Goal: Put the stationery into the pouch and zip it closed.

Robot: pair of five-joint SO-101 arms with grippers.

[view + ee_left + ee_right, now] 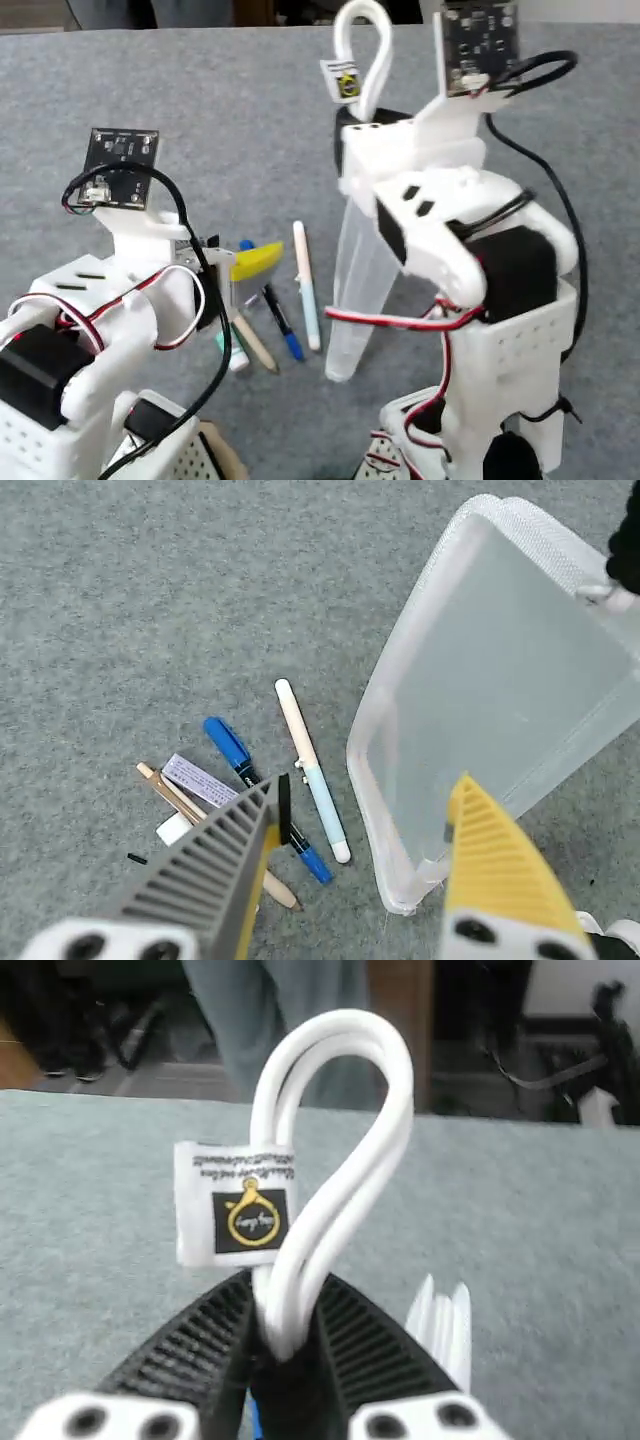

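1. The left arm stood folded low at its base, and its wrist pointed down at the desk (150, 80).
2. The left end effector (370, 782) hung above the stationery. Its grey and yellow fingers were spread wide and held nothing.
3. The right arm rose taller, with its wrist lifted toward the far edge of the desk.
4. The right end effector (285, 1305) had its black ribbed jaws clamped tight on the base of the white loop (340, 1110) of the pouch (500, 680).
5. The translucent pouch hung tilted from that loop, and its lower end rested on the desk just beside the pens.
6. A white tag (238, 1205) was fixed to the loop. It bore a black square with a yellow ring emblem, and the small print above the square could not be read.
7. The stationery lay in a loose cluster on the desk, well away from the far edge:
   - a white and pale-blue pen (310, 765) nearest the pouch
   - a blue marker (228, 745)
   - a pencil (165, 785)
   - a white eraser (195, 780) with a lilac wrapper whose writing was too small to make out
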